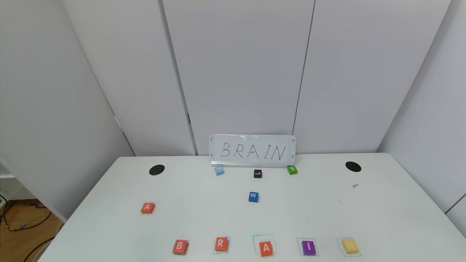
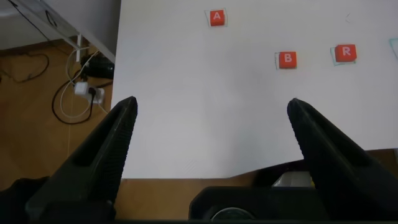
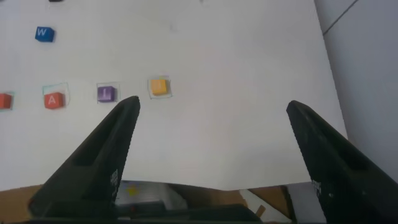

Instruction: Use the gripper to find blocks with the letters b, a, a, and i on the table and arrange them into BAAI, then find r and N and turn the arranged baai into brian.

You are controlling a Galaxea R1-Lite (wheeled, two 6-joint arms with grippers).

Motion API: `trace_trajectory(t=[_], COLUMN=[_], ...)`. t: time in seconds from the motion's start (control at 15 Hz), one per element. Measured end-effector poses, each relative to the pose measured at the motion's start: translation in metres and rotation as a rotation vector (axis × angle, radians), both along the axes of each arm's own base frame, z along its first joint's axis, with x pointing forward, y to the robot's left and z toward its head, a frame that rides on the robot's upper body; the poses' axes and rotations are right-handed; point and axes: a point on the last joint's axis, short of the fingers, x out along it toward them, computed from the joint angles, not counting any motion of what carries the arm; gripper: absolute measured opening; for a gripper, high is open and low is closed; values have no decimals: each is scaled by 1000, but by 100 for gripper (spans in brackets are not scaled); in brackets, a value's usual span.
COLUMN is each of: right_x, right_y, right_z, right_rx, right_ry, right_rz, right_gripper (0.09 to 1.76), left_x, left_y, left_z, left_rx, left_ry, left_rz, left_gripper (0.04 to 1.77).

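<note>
White table (image 1: 382,218) bears ten blocks (image 1: 221,244) (two A's); both claws (image 2: 211,134) (image 3: 214,134) gape, empty.

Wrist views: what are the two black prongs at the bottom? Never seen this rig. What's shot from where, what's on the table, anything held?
It is a two-armed robot with three cameras. The wide picture comes from its head, looking down at the white table. The other two come from cameras on each wrist.

The black prongs are the fingers of the left gripper and the right gripper. Both are spread open, hanging over the near table edge, and hold nothing.

A sign at the back reads BRAIN. Along the near edge, small letter blocks form a row: B, R, A, a purple I and a yellow N. A spare A lies apart on the left. Farther back lie a blue W, a black L, a green S and a light blue block.
</note>
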Motion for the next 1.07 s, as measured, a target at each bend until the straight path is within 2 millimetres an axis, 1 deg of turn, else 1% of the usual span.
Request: trace_trajectory(t=[0.27, 0.47, 0.6, 0.73, 0.8, 1.07], right_x=[-47, -79, -97, -112, -118, -138], right_y=[-8, -11, -11, -10, -9, -7], right_z=[-11, -23, -31, -39, -44, -71], right_rx=[10, 14, 16, 16, 12, -12], right_ry=[-71, -110, -141, -175, -191, -248], right_rz=[-36, -58, -88, -124, -137, -142], right_gripper=[170, 171, 171, 171, 171, 171], left_x=[-37, -57, -67, -74, -78, -90], left_y=[3, 2, 0, -2, -3, -3], left_z=[-16, -26, -33, -38, -43, -58], left_rx=[-4, -6, -11, -22, -27, -36], left_ry=[-11, -32, -38, -58, -42, -57], left_rz=[14, 52, 69, 80, 86, 86], left_gripper=[172, 172, 172, 172, 172, 172])
